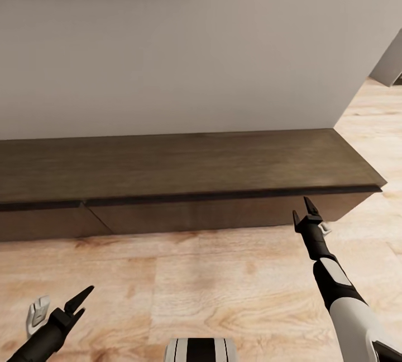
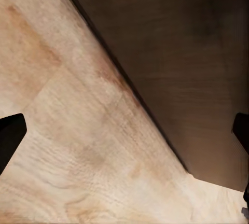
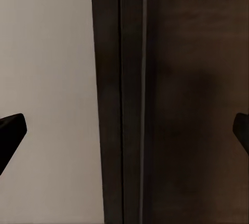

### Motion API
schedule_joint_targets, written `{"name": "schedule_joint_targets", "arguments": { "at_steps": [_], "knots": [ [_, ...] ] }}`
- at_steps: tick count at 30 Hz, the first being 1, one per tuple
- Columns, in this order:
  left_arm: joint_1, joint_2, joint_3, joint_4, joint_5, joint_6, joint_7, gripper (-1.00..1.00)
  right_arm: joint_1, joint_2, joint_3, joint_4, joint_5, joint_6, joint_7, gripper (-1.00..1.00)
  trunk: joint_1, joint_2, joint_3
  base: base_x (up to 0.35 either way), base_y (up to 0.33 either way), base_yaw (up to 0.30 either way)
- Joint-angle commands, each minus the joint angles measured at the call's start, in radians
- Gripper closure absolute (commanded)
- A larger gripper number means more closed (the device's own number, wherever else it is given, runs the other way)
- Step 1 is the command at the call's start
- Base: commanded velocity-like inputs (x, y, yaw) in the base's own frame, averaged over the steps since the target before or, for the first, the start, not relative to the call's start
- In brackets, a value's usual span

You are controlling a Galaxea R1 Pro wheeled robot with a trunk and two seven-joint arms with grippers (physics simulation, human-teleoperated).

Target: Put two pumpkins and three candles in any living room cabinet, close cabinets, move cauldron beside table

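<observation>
Here, both claws, left (image 1: 80, 302) and right (image 1: 306, 210), spread empty before closed cabinet (image 1: 184, 169).

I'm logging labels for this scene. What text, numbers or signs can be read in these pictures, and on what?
None: no readable text, number or sign.
The cabinet, wall and floor are bare.
The left gripper and right gripper carry no markings.

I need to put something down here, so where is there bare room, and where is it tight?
The cabinet top is bare from end to end, bordered by the wall. The wood floor between the left hand and right hand is bare too. It is tightest where the right hand nears the cabinet front.
</observation>
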Motion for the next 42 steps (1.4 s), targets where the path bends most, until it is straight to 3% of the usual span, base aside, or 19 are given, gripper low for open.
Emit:
{"name": "schedule_joint_targets", "arguments": {
  "at_steps": [1, 8, 10, 13, 23, 26, 30, 39, 42],
  "knots": [
    [0.000, 0.001, 0.002, 0.000, 0.005, 0.005, -0.015, -1.00, -0.001, 0.000, -0.001, 0.001, -0.009, 0.009, 0.002, -1.00, 0.000, 0.000, -0.001, 0.131, 0.009, 0.000],
    [-0.001, 0.003, 0.012, -0.002, 0.023, 0.015, -0.039, -1.00, -0.002, 0.000, 0.003, 0.001, -0.007, 0.010, -0.029, -1.00, 0.000, 0.000, -0.001, 0.050, 0.003, 0.000],
    [-0.001, 0.005, 0.014, -0.002, 0.045, 0.018, -0.041, -1.00, -0.002, 0.000, 0.004, 0.001, -0.007, 0.010, -0.047, -1.00, 0.000, 0.000, -0.001, 0.010, 0.001, 0.000],
    [-0.002, 0.007, 0.015, -0.004, 0.109, 0.024, -0.041, -1.00, -0.002, 0.000, 0.004, 0.001, -0.007, 0.010, -0.061, -1.00, 0.000, 0.000, -0.001, 0.004, 0.000, 0.000],
    [-0.002, 0.007, 0.015, -0.004, 0.115, 0.026, -0.041, -1.00, -0.002, 0.000, 0.005, 0.001, -0.007, 0.010, -0.062, -1.00, 0.000, 0.000, -0.001, 0.002, 0.000, 0.000],
    [-0.006, 0.060, -0.038, -0.003, 0.110, 0.036, -0.052, -1.00, -0.002, 0.004, 0.004, -0.009, -0.008, 0.009, -0.057, -1.00, 0.002, -0.001, -0.012, 0.001, 0.000, 0.000],
    [-0.008, 0.091, -0.068, -0.001, 0.107, 0.040, -0.058, -1.00, -0.002, 0.002, 0.005, -0.015, -0.010, 0.016, -0.053, -1.00, 0.003, -0.002, -0.024, 0.000, 0.000, 0.000],
    [-0.008, 0.101, -0.097, 0.002, 0.100, 0.041, -0.105, -1.00, -0.002, 0.003, 0.006, -0.047, -0.004, 0.035, -0.050, -1.00, 0.003, -0.002, -0.024, 0.000, 0.000, 0.000],
    [-0.007, 0.097, -0.120, 0.009, 0.060, 0.032, -0.109, -1.00, -0.002, 0.005, 0.004, -0.060, -0.003, 0.036, -0.049, -1.00, 0.003, -0.002, -0.024, 0.068, 0.000, 0.000]
  ]
}}
